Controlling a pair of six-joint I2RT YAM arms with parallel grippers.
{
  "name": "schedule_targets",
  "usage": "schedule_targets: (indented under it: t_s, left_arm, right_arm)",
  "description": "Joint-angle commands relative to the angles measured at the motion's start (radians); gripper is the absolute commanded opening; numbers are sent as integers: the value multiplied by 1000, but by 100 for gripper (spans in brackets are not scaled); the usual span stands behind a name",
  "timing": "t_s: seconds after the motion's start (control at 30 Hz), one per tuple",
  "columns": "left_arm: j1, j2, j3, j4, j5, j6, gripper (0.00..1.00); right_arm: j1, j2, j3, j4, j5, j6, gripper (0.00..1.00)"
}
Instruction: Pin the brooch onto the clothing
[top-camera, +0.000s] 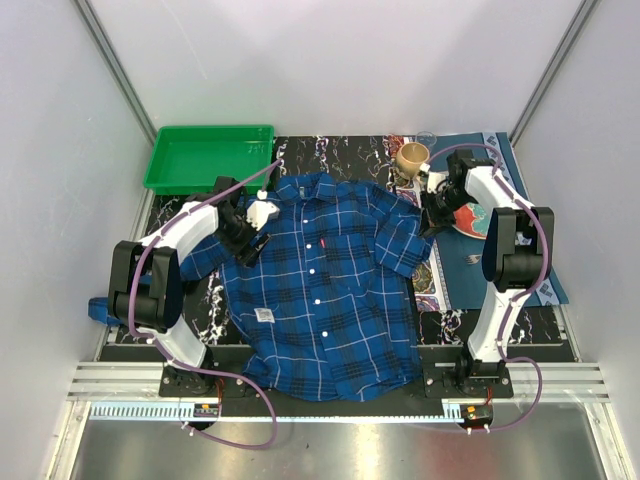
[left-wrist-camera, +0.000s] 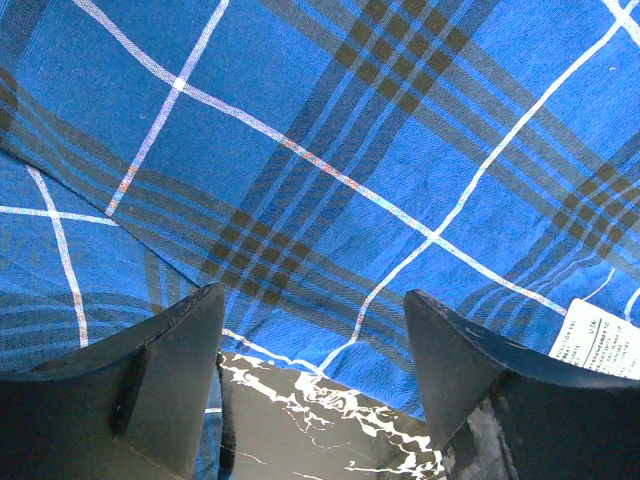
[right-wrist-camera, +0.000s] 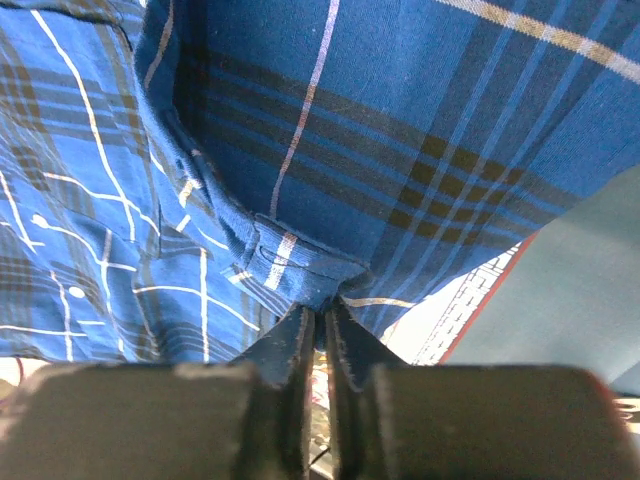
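1. Top external view: the plaid shirt (top-camera: 330, 300) lies spread flat in the middle of the bench (top-camera: 340, 152). Its collar points to the far side, its hem is by the arm bases, and the buttoned front faces up.
2. The brooch is too small to pick out in any view, so I cannot tell where it is.
3. Writing: a white label (top-camera: 264, 314) sits on the lower front of the shirt, on the left arm's side. The left wrist view catches part of it at the frame edge, with fine printed lines too small to read. A tiny red tag (top-camera: 322, 243) marks the chest pocket, and nothing on it is legible.
4. Right claw (right-wrist-camera: 322, 322): its fingers (right-wrist-camera: 297, 350) stand almost together, pinching a folded edge of the shirt between their tips. From above, this is at the sleeve on the right arm's side.
5. Right arm: the lower link rises steeply from the base to a high elbow. The forearm doubles back toward the shirt and angles down.
6. Left claw (left-wrist-camera: 315, 340): the jaws are wide apart and hold nothing. It is poised over the shirt's edge, with the black marbled bench showing between the fingers.
7. Left arm: the elbow folds out to the left, and the forearm reaches in toward the shirt's shoulder on that side.
8. Farther out, a green tray (top-camera: 210, 155) sits at the far left. A wooden cup (top-camera: 412, 155) stands beyond the collar, and a blue mat (top-camera: 520, 190) lies beneath the right arm.
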Motion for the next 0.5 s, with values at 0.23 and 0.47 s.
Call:
schedule_targets:
  t_s: [0.23,0.47]
  left_arm:
    - [5,13,4,7,-72,29,67]
    - [30,79,28,15,-118,37,62]
  right_arm:
    - [-60,-176,154,-87,84,-79,0]
    - [-269,-93,414,-231,251,-280,0]
